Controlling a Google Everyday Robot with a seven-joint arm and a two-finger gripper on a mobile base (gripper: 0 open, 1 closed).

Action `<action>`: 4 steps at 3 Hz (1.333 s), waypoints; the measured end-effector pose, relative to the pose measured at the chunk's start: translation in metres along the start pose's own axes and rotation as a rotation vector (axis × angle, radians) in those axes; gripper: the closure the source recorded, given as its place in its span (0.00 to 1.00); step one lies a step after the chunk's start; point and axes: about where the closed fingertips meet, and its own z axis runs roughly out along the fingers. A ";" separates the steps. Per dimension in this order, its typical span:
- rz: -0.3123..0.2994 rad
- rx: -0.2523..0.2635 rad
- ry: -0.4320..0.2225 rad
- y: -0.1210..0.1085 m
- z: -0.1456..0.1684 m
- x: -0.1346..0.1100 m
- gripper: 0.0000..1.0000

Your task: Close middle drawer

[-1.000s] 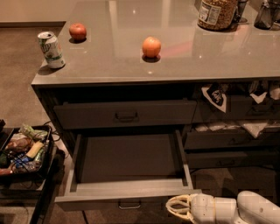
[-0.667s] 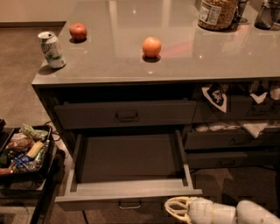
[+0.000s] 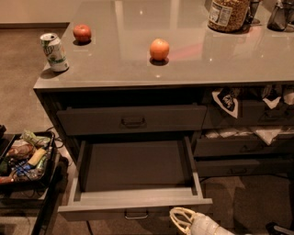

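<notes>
Hovering under the front edge of the open middle drawer (image 3: pixel 133 167): the gripper (image 3: pixel 175 215).

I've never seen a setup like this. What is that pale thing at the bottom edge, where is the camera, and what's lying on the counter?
This is a single camera looking down at a grey cabinet; where it is mounted isn't known. The pale shape at the bottom edge is the gripper, the robot's hand on the end of its one arm. Nothing appears to be held in it. It sits just in front of the middle drawer, which is pulled out and looks empty; the job is to push it shut. On the counter are a soda can, a red apple, an orange-red fruit and a jar.
</notes>
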 end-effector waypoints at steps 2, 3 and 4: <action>-0.058 0.022 0.040 -0.001 -0.002 0.000 1.00; -0.129 0.034 0.114 0.002 -0.002 0.006 1.00; -0.186 -0.005 0.226 0.008 0.000 0.020 1.00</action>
